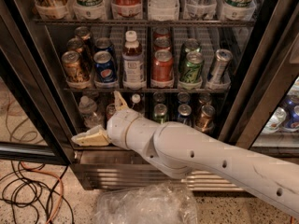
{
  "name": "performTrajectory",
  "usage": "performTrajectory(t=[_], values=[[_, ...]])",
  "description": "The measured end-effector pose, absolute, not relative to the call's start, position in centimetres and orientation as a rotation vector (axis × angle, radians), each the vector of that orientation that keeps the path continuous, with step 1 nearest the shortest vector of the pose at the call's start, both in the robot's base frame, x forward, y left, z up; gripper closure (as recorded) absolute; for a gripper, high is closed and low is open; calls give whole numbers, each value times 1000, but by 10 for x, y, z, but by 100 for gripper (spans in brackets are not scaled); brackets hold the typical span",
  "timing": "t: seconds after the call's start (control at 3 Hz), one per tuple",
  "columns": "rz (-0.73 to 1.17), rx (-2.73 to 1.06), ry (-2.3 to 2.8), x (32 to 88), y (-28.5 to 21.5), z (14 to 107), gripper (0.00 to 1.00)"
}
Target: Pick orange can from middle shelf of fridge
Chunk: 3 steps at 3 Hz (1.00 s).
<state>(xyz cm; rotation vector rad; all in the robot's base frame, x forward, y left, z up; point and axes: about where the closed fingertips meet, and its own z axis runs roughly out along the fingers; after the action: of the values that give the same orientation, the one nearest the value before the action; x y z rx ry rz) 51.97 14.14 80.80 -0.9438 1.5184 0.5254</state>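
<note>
The orange can (pixel 74 67) stands at the front of the leftmost lane on the middle shelf (pixel 140 88) of the fridge (pixel 28 78), with more coppery cans in line behind it. My gripper (pixel 103 119) is open and empty, below the middle shelf in front of the lower rack. One cream finger (pixel 89 137) points left and the other finger (pixel 119 101) points up, its tip just under the shelf edge. The orange can is above and to the left of the gripper, apart from it.
A blue Pepsi can (pixel 105 65), a white-capped bottle (pixel 133 62), a red can (pixel 162 67), a green can (pixel 192 67) and a silver can (pixel 219 64) fill the other lanes. Cables (pixel 28 190) lie on the floor at left. Crumpled clear plastic (pixel 145 204) lies below the ribbed steel base (pixel 107 171).
</note>
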Motion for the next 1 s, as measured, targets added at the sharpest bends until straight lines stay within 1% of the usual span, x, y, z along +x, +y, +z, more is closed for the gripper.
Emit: performTrajectory(t=[0.33,0.67,1.0], values=[[464,-944,1503,524,149,805,0],[397,-940,1413,530,182,809,0],[335,-853,1322,537,208,813,0]])
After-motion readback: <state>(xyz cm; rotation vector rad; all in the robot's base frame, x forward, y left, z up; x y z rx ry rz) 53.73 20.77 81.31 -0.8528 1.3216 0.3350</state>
